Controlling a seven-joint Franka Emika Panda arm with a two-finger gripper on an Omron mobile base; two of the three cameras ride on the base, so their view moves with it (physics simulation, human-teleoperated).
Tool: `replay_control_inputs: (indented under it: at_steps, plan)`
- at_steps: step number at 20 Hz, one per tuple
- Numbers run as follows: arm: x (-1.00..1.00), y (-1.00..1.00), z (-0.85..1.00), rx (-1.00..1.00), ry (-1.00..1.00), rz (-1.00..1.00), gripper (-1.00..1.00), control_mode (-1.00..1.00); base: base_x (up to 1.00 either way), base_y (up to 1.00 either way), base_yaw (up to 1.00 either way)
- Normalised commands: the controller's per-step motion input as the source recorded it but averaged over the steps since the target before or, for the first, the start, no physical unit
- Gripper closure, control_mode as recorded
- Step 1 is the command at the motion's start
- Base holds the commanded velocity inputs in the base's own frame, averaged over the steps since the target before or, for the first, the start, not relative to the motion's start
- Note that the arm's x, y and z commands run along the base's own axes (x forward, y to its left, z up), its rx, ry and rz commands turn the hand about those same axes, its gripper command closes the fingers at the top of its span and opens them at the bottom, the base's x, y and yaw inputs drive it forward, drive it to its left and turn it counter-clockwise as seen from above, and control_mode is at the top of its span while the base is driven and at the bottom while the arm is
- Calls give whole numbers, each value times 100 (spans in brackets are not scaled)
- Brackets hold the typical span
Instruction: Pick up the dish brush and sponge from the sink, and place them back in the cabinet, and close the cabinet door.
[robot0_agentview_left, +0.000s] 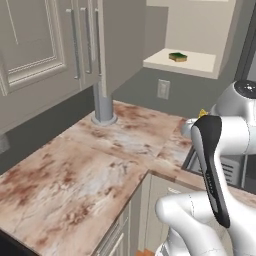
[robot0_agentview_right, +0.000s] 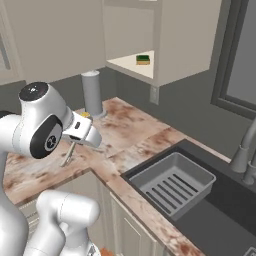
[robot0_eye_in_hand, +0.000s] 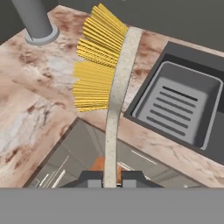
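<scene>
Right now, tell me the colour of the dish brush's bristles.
Yellow, on the dish brush; clearest in the hand view.

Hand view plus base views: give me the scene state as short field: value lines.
end effector: shut on brush handle
brush: held above counter edge, yellow bristles to one side
sponge: on cabinet shelf
cabinet: open, interior visible
sink: right of counter, drainer tray inside
counter: marbled, grey cylinder standing on it

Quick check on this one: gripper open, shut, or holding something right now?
Gripper: shut on the dish brush, clamped on the end of its pale handle, yellow bristles pointing away over the counter.
</scene>
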Motion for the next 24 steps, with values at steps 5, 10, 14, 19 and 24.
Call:
replay_control_inputs:
  at_steps: [5,10,14,19,24]
  plan:
    - [0,0,0,0,0,0,100,100,53,17,8]
    - [0,0,0,0,0,0,100,100,57,9,2]
    - [0,0,0,0,0,0,100,100,44,3,0]
    - [0,0,0,0,0,0,100,100,0,0,0]
    - [0,0,0,0,0,0,100,100,0,0,0]
